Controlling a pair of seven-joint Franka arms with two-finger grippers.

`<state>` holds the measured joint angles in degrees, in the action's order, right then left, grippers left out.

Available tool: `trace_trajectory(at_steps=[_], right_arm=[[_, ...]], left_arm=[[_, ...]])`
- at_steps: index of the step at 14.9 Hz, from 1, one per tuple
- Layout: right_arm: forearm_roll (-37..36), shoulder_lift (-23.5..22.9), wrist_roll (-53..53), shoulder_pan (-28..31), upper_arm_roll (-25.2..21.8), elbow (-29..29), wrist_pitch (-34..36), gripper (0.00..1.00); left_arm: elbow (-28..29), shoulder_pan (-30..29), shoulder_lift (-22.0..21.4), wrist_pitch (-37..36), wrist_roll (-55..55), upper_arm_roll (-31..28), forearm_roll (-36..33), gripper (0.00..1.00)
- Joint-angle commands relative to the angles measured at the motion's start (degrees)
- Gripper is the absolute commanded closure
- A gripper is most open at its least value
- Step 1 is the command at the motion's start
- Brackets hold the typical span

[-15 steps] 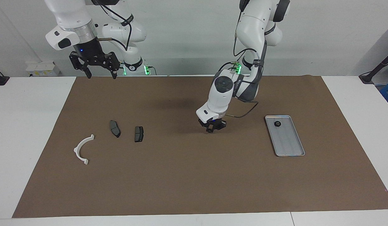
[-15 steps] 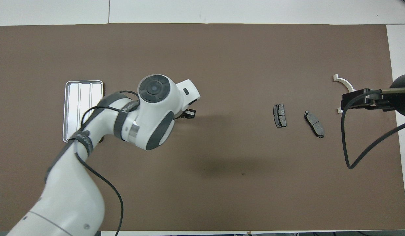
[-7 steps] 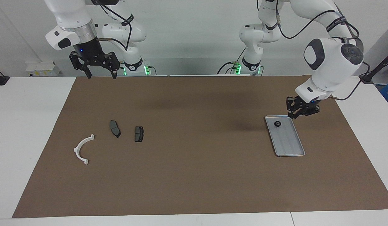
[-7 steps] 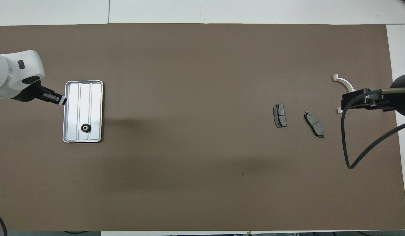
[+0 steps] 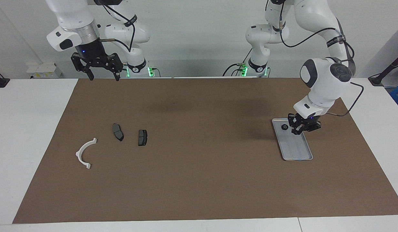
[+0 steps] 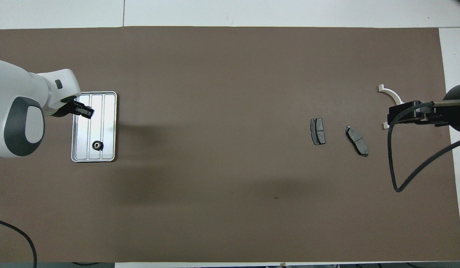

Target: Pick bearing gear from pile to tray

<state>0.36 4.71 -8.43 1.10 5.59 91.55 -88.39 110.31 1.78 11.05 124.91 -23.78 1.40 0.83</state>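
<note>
**Gear on the tray, left gripper low over the tray**

The flat rectangular silver-grey metal tray (image 5: 298, 151) (image 6: 110, 124) lies on the brown mat (image 5: 199, 180) (image 6: 230, 208) toward the left arm's end of the table; its long axis runs from nearer the robots to farther from them, slightly skewed in the facing view, and its faint ridges follow that length; the small black round bearing gear (image 5: 284, 127) (image 6: 97, 145) lies flat inside the tray at the end nearer the robots, its centre hole facing up, so it shows no long axis of its own; the left gripper (image 5: 301, 128) (image 6: 84, 111) hangs low over the middle of the tray, beside the gear and apart from it; whether its fingers are spread or closed, and whether anything sits between them, I cannot tell; in the overhead view the white wrist housing hides part of the tray's edge.

Toward the right arm's end lie two dark grey brake pads, one (image 5: 142, 137) (image 6: 317, 131) with its long axis running nearer-to-farther, the other (image 5: 118, 131) (image 6: 357, 140) tilted a little off that line; the white curved half-ring bracket (image 5: 84, 154) (image 6: 392, 96) lies beside them, farther from the robots, and in the overhead view its middle is covered by the right gripper (image 5: 102, 76) (image 6: 390, 120); that gripper waits raised over the mat's right-arm end, its fingers spread and holding nothing.
</note>
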Motion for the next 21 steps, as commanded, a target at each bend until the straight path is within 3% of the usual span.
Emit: trace_trajectory(at_steps=[1, 6, 21], right_arm=[[0.08, 1.0, -0.36, 0.31, 0.21, 1.0, -0.11, 0.0], [0.08, 1.0, -0.36, 0.31, 0.21, 1.0, -0.11, 0.0], [0.08, 1.09, -0.36, -0.13, 0.3, 1.0, 0.06, 0.0]], left_arm=[[0.52, 1.2, 3.35, 5.59, 1.45, -0.61, -1.35, 1.0], [0.96, 1.03, 8.28, 12.46, 0.76, -0.61, -1.53, 1.0], [5.09, -2.48, 8.64, 19.76, -11.01, -0.69, -3.11, 1.0]])
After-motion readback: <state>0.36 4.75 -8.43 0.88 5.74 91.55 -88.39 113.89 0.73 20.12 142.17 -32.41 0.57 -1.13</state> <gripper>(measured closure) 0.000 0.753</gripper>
